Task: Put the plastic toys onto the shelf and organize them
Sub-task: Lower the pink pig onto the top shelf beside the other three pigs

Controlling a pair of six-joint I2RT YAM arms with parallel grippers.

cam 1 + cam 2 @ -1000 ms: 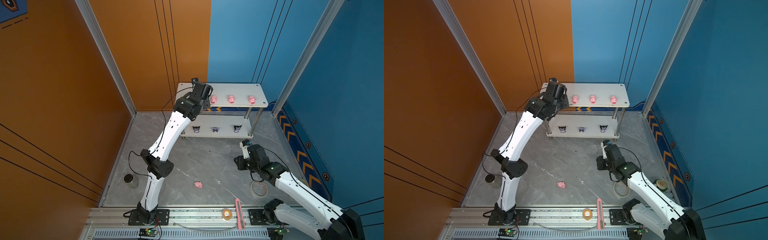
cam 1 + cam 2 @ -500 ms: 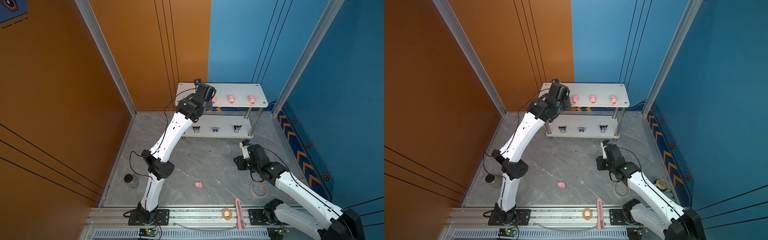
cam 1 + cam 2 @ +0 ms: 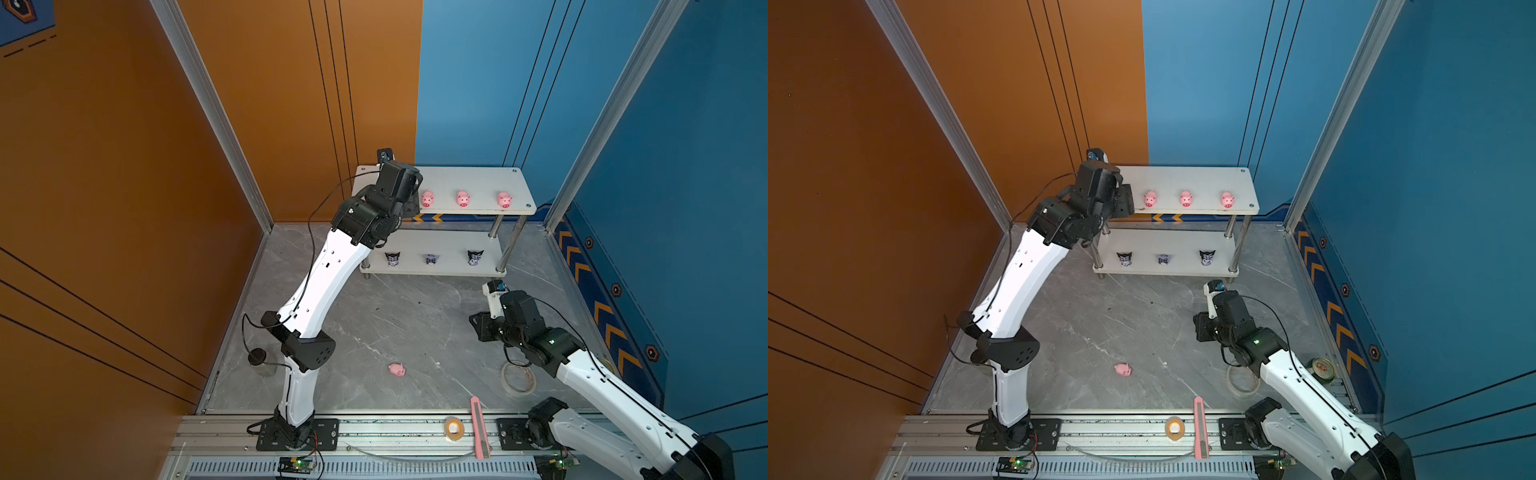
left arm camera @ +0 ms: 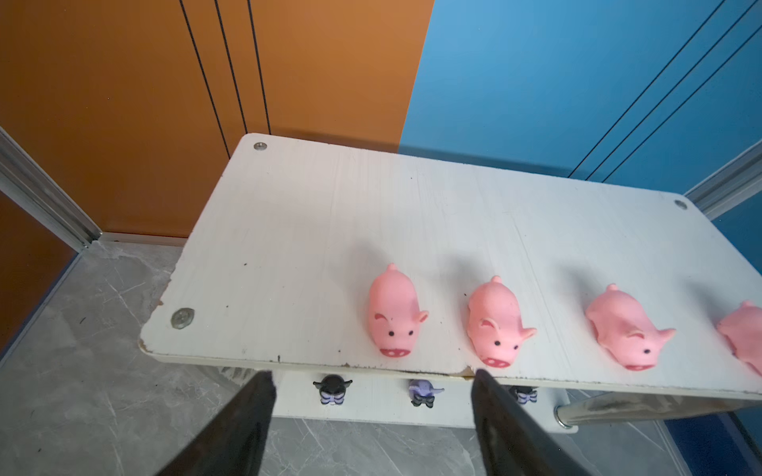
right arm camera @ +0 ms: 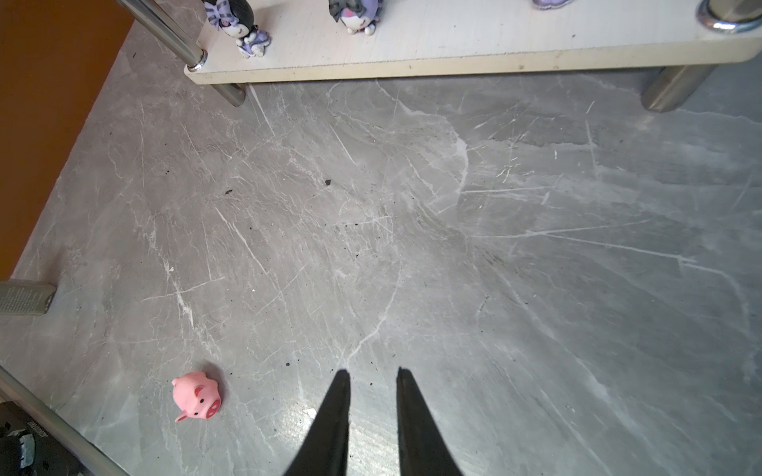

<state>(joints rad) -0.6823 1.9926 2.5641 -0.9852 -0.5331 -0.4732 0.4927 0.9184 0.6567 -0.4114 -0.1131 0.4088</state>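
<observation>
The left gripper (image 4: 373,373) hangs wide open and empty just off the front edge of the small two-tier white-board shelf (image 4: 288,247); four tiny pink plastic pigs (image 4: 393,317) line that edge, so a careless swing could knock one off; the right gripper (image 5: 373,371), jaws narrowly parted on nothing, hovers near the fifth pig (image 5: 197,396), which lies on the grey marbled surface (image 5: 536,247).

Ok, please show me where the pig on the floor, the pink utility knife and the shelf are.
pig on the floor (image 3: 397,369), in a top view, its body
pink utility knife (image 3: 479,428), in a top view, mid handle
shelf (image 3: 469,178), in a top view, bare upper board
</observation>
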